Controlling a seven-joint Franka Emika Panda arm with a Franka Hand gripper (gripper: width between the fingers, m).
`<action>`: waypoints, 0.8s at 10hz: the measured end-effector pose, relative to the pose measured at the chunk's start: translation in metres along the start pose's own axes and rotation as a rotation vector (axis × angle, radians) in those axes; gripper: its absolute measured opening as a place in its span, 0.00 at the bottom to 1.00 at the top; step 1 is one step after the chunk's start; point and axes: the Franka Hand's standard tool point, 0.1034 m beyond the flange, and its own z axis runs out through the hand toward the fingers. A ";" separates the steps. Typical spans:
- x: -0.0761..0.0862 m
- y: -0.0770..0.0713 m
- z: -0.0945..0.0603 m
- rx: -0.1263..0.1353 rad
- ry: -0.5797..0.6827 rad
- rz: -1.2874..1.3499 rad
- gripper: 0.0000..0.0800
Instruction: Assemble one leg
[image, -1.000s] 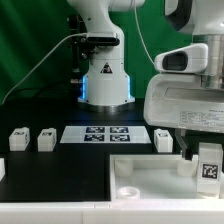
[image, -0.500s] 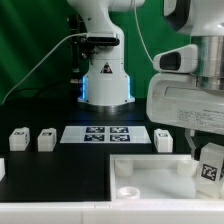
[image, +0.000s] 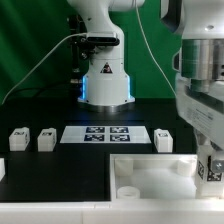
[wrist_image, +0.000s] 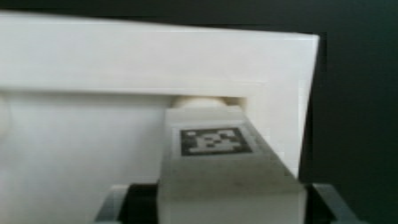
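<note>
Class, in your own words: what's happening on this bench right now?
The arm's tool grips the leg, with its end at the white panel, near a corner. Whether it is seated yet cannot be told. Three spare legs lie loose beside the marker board.

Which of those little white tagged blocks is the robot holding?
The leg at the exterior view's far right, in the gripper by the white panel; the other legs lie free on the table.
</note>
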 end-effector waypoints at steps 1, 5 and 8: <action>-0.001 0.000 0.000 0.001 -0.005 0.035 0.38; -0.002 0.001 0.001 -0.001 0.000 -0.098 0.44; -0.011 0.004 0.002 -0.014 0.014 -0.570 0.78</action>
